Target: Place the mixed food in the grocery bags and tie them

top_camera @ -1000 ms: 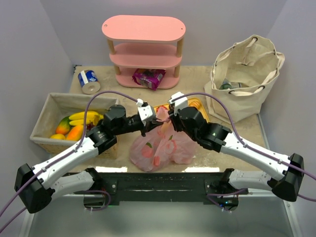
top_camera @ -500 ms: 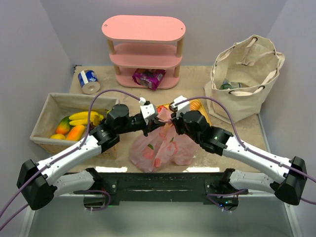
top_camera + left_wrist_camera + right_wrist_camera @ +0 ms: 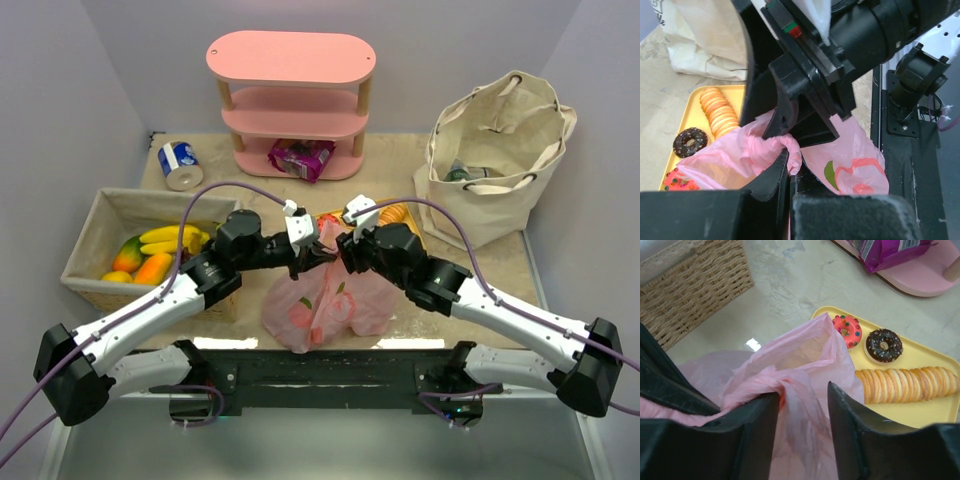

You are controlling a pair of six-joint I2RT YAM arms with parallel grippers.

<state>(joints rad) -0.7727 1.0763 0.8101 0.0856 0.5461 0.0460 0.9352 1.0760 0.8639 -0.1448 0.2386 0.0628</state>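
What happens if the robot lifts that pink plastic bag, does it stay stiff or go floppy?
Probably floppy: the thin pink plastic bag crinkles and bunches where the left hand pinches it. It would likely sag at the bottom. It may tear if yanked.

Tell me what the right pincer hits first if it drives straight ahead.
The right pincer meets the pink bag first, bunched right in front. The tray probably lies behind, though depth is unclear.

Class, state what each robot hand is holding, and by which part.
The left hand pinches the pink plastic bag by its twisted top; the right hand straddles that top, grip unclear.
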